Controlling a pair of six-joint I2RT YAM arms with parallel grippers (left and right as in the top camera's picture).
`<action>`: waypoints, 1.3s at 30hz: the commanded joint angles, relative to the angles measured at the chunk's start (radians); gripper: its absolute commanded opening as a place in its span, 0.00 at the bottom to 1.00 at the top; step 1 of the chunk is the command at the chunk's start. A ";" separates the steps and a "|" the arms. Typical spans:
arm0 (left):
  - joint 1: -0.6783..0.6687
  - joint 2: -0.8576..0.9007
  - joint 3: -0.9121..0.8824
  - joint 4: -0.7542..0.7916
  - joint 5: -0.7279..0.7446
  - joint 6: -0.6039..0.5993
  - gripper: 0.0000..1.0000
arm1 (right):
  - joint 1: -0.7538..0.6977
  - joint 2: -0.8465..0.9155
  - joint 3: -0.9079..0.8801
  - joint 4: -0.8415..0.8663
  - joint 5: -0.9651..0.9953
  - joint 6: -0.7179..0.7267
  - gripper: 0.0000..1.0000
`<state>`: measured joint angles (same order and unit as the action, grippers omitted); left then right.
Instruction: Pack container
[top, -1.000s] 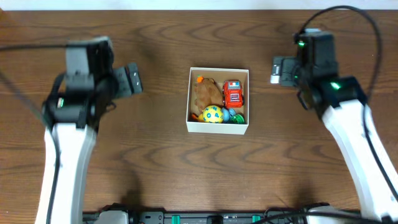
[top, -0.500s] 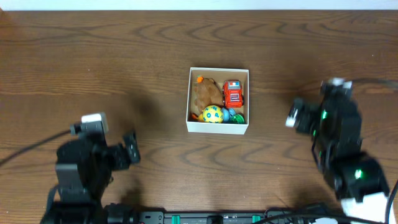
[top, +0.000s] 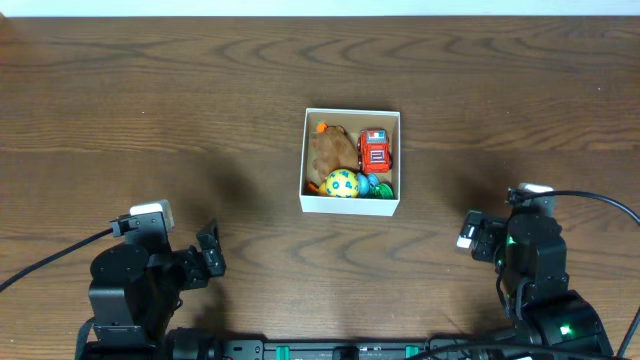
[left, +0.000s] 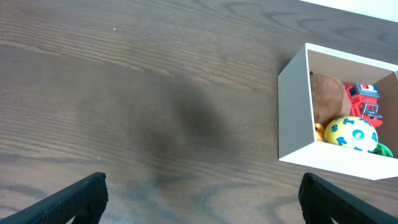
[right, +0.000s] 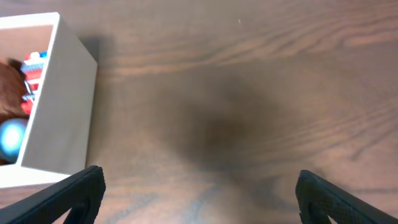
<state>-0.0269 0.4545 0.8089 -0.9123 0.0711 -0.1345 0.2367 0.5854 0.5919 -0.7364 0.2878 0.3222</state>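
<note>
Container: right side cut off by the left wrist view's edge, left part cut off in the blurred right wrist view. Left gripper, right gripper: only fingertips show, at the bottom corners, set wide apart. Green item: a sliver, kind untellable. Left arm, right arm: cropped by the overhead view's lower edge.

container sits near the middle of the wood counter; brown plush, red toy and spotted yellow ball inside; fingers spread wide at the bottom corners
</note>
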 joint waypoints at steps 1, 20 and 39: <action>0.003 0.003 -0.006 -0.010 -0.008 -0.012 0.98 | 0.011 0.002 -0.008 -0.023 0.007 0.014 0.99; 0.003 0.003 -0.006 -0.015 -0.008 -0.012 0.98 | -0.029 -0.143 -0.108 0.025 -0.053 -0.083 0.99; 0.003 0.003 -0.006 -0.015 -0.008 -0.012 0.98 | -0.093 -0.556 -0.587 0.701 -0.232 -0.320 0.99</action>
<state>-0.0269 0.4564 0.8074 -0.9249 0.0711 -0.1352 0.1532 0.0380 0.0193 -0.0391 0.1020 0.1097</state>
